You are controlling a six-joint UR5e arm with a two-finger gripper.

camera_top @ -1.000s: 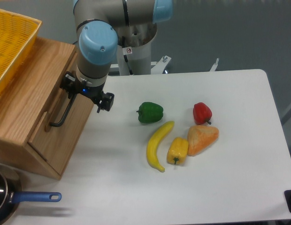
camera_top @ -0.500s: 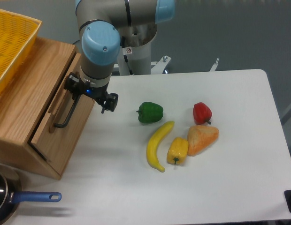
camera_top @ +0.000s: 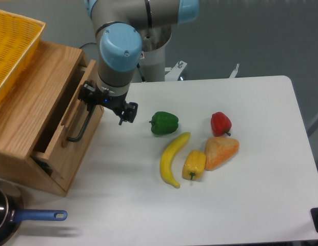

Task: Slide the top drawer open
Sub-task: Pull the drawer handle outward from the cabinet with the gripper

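the top drawer (camera_top: 72, 133) is sitting at nine o'clock on the bench (camera_top: 241, 205), now sticking out further from its oak cabinet (camera_top: 25, 118) than a second ago, a dark gap showing behind its front. the gripper (camera_top: 92, 102) is moving with it toward three o'clock, jaws wide open at the top end of the black bar handle (camera_top: 79, 130). the white bench is carrying a green pepper (camera_top: 164, 123), banana (camera_top: 172, 159) and more beyond. the arm is reaching down from twelve o'clock, wrist pointing down.
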